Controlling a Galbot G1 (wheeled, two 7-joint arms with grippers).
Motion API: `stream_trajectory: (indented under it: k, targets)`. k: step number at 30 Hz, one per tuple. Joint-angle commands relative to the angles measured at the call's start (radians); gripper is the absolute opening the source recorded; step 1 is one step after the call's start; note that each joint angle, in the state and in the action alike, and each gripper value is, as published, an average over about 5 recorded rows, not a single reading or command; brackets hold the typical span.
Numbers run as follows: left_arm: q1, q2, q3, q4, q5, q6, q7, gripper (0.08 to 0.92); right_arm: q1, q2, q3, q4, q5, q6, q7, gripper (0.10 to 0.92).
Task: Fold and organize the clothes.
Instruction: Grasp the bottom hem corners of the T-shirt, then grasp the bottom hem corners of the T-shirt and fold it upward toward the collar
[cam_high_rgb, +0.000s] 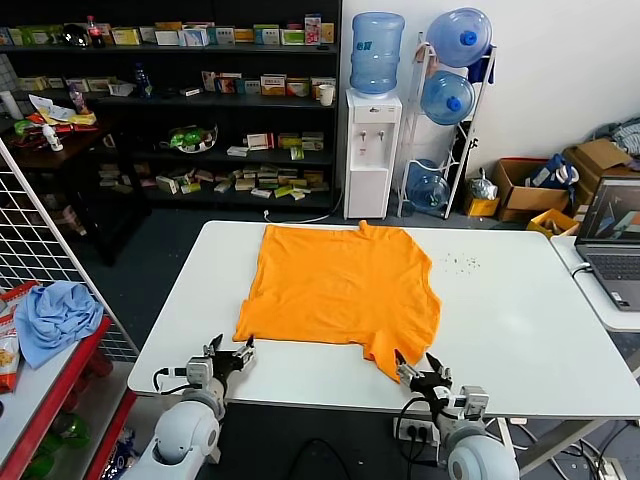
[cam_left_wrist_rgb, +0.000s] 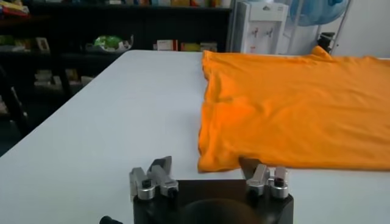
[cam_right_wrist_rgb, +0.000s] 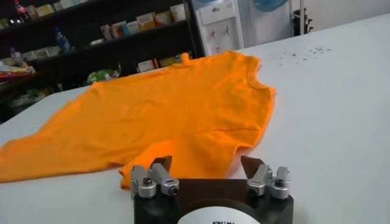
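Left gripper (cam_high_rgb: 232, 357): fingers (cam_left_wrist_rgb: 159, 171) spread apart, nothing between them. Hovers at the table's near edge, just off the shirt's near-left corner, not touching the fabric. Left wrist view shows that corner just ahead of the gap between the fingers.

Right gripper (cam_high_rgb: 418, 371): fingers (cam_right_wrist_rgb: 159, 170) also apart, holding nothing. Sits at the near edge beside the shirt's near-right sleeve, tips close to the sleeve hem; contact can't be confirmed. Right wrist view puts the sleeve directly ahead of the gap.

Shirt (cam_high_rgb: 340, 290): orange, spread flat on the white table (cam_high_rgb: 520, 320), roughly centred left to right, skewed a bit. Collar end toward the right, one sleeve sticking out toward the near edge on the right. Plain side up, some wrinkles.

Beyond the shirt, far-right of it: small dark specks (cam_high_rgb: 458, 263) on the table. Laptop (cam_high_rgb: 612, 240) on a side table to the right. Blue cloth (cam_high_rgb: 55, 315) on a red shelf off the table's left. Water dispenser (cam_high_rgb: 372, 150) behind the far edge.
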Motion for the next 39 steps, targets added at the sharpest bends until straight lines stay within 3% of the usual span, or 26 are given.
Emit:
stream_trajectory:
  k: [1,16,19,28,39]
  targets:
    - [-0.019,-0.009,0.001,0.024,-0.002,-0.001,0.002,0.629,0.006,0.0,-0.004,-0.003,0.007,-0.002,0.0,0.558]
    - [0.04,0.005,-0.002,-0.04,0.026,-0.03,0.033,0.195,-0.016,0.003,-0.001,0.03,0.036,-0.006,0.028,0.144]
    - [0.064,0.017,-0.002,-0.077,0.028,-0.036,0.033,0.121,-0.039,-0.001,-0.002,0.065,0.035,-0.01,0.036,0.124]
    - [0.161,0.06,-0.007,-0.222,0.028,-0.04,0.012,0.096,-0.183,-0.051,0.024,0.208,-0.059,-0.016,0.053,0.124]
    - [0.428,0.141,-0.033,-0.397,0.059,-0.055,-0.001,0.096,-0.472,-0.114,0.095,0.378,-0.267,0.007,0.053,0.124]
